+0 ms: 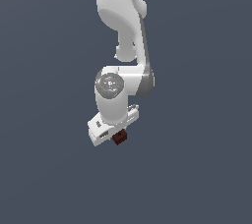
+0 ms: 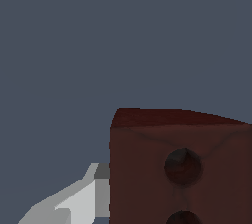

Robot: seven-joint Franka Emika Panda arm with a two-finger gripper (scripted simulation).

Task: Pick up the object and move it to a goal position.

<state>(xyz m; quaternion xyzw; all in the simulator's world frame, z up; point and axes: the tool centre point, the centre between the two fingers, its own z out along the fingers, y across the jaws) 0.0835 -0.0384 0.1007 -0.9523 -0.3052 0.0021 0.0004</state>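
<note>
The object, a small dark red-brown block (image 1: 119, 138), sits right under my white gripper (image 1: 117, 134) in the exterior view, a little right of the hand's middle. In the wrist view the block (image 2: 147, 169) fills the lower right, and two dark round holes show on the face turned to the camera. One grey-white finger (image 2: 81, 201) lies against the block's side. The other finger is out of the picture. The gripper looks shut on the block. No surface, shadow or goal mark shows, so I cannot tell the block's height.
</note>
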